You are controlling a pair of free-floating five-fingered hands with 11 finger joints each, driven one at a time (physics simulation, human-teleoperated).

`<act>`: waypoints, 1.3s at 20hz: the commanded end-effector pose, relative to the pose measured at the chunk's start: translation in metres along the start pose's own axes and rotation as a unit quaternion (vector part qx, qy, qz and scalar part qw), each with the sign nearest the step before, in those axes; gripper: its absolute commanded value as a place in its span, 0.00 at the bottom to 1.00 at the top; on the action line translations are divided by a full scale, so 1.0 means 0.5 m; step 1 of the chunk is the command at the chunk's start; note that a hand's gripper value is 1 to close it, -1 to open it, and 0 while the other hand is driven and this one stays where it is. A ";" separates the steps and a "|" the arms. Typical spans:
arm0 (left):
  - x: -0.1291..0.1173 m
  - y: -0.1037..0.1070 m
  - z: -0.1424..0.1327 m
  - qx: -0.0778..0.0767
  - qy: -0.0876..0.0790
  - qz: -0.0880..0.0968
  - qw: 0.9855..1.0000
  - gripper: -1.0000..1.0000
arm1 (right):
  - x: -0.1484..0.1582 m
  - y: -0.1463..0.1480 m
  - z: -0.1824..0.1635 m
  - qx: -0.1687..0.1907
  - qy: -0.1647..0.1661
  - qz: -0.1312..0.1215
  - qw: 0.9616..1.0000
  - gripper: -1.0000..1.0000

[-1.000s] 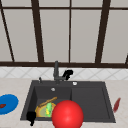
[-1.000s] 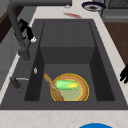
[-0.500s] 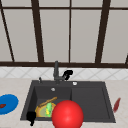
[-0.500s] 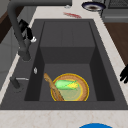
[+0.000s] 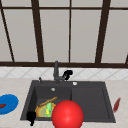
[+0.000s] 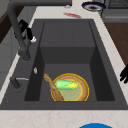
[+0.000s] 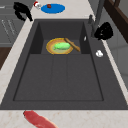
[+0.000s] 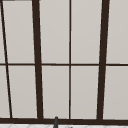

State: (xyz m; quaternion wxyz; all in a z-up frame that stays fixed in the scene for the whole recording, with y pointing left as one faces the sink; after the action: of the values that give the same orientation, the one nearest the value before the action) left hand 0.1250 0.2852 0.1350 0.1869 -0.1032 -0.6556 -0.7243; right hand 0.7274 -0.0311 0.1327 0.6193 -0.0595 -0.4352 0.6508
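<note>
From the front I see my right hand (image 5: pixel 67 74) up at the back of the sink (image 5: pixel 90 100), just to the 3 o'clock side of the faucet (image 5: pixel 56 71) and touching or very nearly touching its base. From the left side the same hand (image 6: pixel 24 29) sits at 3 o'clock of the faucet's (image 6: pixel 21 37) upright, and from the right side (image 7: pixel 103 31) it bulks at 3 o'clock of the post (image 7: pixel 97 15). Its fingers look bunched, but whether they wrap the faucet I cannot tell.

My left hand (image 5: pixel 31 117) hangs at the sink's front rim, at the 8 o'clock corner of the basin. In the left side view (image 6: pixel 124 73) its fingers point down, relaxed and holding nothing; in the right side view (image 7: pixel 22 10) it floats over the worktop (image 7: pixel 15 50) beside the basin's front edge.

In the basin lies a yellow bowl (image 6: pixel 83 93) with a green and yellow corn cob (image 6: pixel 65 85) in it and a wooden spoon (image 6: pixel 51 86) leaning across its rim at 12 o'clock.

A red ball (image 5: pixel 67 115) covers the front rim at 6 o'clock. A blue plate (image 5: pixel 8 103) rests on the worktop at 9 o'clock of the sink, and a piece of raw red meat (image 5: pixel 116 104) at 3 o'clock.
</note>
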 end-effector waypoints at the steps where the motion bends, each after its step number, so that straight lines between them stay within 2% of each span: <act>1: 0.000 0.000 0.000 0.000 0.000 0.000 1.000 0.50 | 0.038 -0.033 -0.014 0.033 0.015 -0.014 0.999 1.00; 13: 0.000 0.000 0.000 0.000 0.000 0.000 1.000 0.50 | 0.043 -0.023 -0.019 0.037 0.037 0.002 0.999 1.00; 15: 0.000 0.000 0.000 0.000 0.000 0.000 1.000 0.50 | 0.040 -0.034 -0.012 0.030 0.037 0.004 0.999 1.00; 26: 0.000 0.000 0.000 0.000 0.000 0.000 1.000 0.50 | 0.039 -0.042 -0.007 0.016 0.041 -0.001 0.999 1.00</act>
State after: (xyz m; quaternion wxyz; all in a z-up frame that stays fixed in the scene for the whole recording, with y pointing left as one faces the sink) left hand 0.1250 0.2852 0.1350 0.1869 -0.1032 -0.6556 -0.7243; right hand 0.7265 -0.0284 0.1329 0.6252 -0.0723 -0.4299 0.6474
